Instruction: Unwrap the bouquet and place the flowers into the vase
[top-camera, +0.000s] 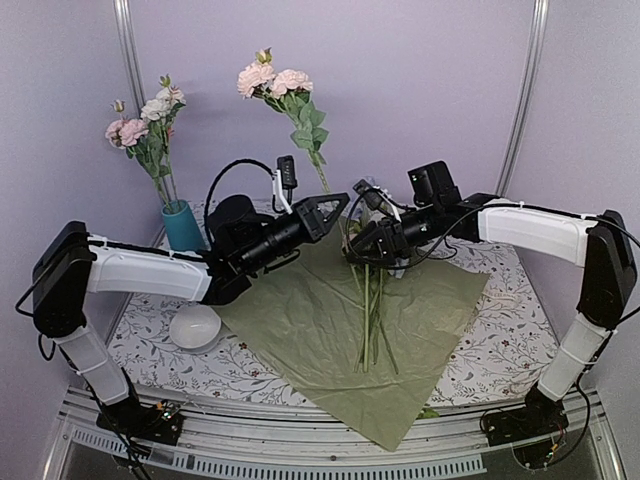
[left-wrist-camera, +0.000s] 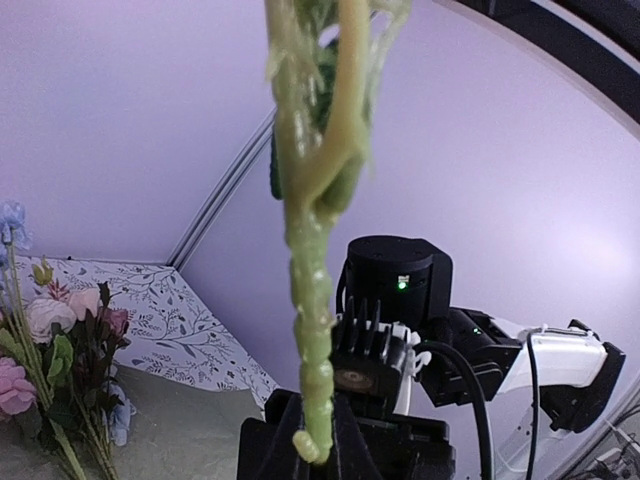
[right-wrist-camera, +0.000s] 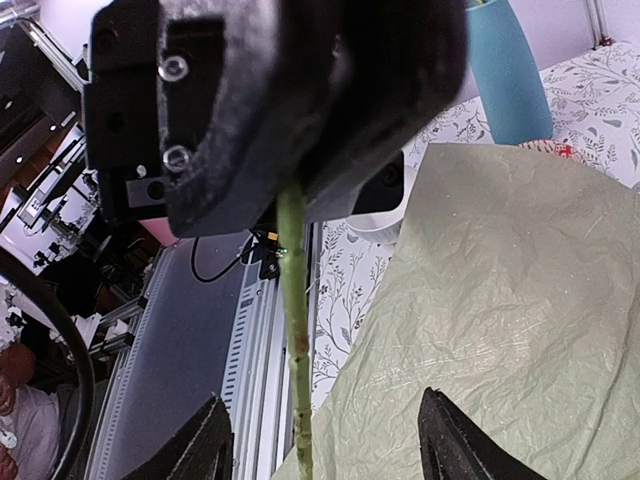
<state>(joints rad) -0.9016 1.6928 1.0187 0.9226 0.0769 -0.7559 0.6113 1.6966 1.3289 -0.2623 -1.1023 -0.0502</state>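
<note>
Robot lab: aluminium frame (top-camera: 250, 432), purple backdrop (top-camera: 420, 80)

1. The right tool (right-wrist-camera: 325, 440) shows two dark fingertips (right-wrist-camera: 200, 445) spread wide apart.
2. A green flower stem (right-wrist-camera: 292, 300) comes down out of the black left tool (right-wrist-camera: 270, 100), which is clamped on it, and passes between those fingertips, touching neither.
3. A crumpled olive paper sheet (right-wrist-camera: 500, 330) lies on the flower-patterned bench (right-wrist-camera: 345, 290).
4. A teal vase (right-wrist-camera: 510, 70) stands past the sheet's corner.
5. A white bowl (right-wrist-camera: 385, 215) sits near the bench's railed edge.
</note>
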